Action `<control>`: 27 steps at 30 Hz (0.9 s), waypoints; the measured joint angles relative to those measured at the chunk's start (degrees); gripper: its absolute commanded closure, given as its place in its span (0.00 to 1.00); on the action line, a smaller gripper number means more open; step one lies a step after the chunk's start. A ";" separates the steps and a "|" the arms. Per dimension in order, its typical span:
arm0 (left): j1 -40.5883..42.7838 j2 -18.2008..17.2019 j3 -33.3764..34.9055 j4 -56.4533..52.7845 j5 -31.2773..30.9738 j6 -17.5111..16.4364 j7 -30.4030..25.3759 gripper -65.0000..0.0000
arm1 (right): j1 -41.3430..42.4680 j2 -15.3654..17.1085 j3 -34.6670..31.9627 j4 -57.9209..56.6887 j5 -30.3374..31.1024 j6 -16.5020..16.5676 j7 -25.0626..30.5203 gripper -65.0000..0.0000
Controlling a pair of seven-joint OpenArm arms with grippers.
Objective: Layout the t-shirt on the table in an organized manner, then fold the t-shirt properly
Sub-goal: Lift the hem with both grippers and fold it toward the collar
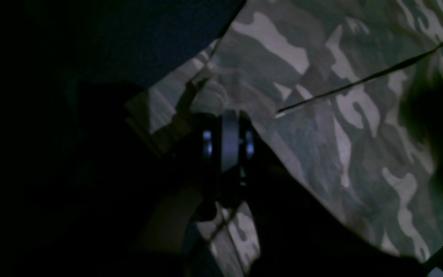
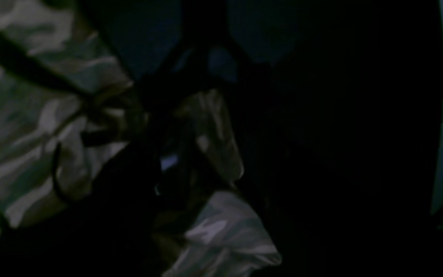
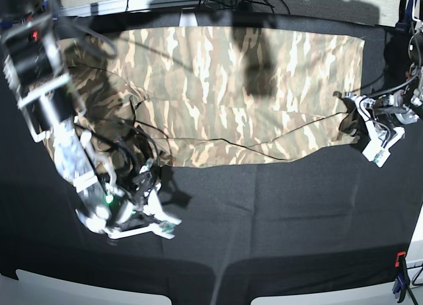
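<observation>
Tabletop [image 3: 264, 212] carries the t-shirt [image 3: 251, 87], spread wide between both tools. It looks limp and light to me, will sag; take hems and corners. Left tool [image 3: 362, 123] clamped on its edge; right tool [image 3: 142, 186] part open, cloth bunched below it

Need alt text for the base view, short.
A tan, olive and cream camouflage t-shirt lies spread sideways across a table covered in matte black cloth. The right arm's claw is at its near corner on the view's left; the left arm's claw pinches its edge on the right.
</observation>
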 measured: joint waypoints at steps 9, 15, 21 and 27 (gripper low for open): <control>0.00 0.00 0.00 0.00 0.02 -0.02 0.02 1.00 | 0.94 0.02 -8.83 -5.46 -2.60 0.00 -0.24 0.75; 0.00 -0.02 0.00 0.00 0.02 0.00 -0.35 1.00 | 1.09 -0.02 -9.29 -5.99 -3.78 0.00 0.28 0.75; 0.00 -0.02 0.00 0.00 0.04 0.00 -0.37 1.00 | 1.09 -0.02 -9.31 -7.67 -9.29 0.00 4.87 0.76; 0.00 0.00 0.00 0.00 0.02 0.00 -0.37 1.00 | 1.09 -0.04 -9.31 -7.89 -9.75 0.00 4.98 0.95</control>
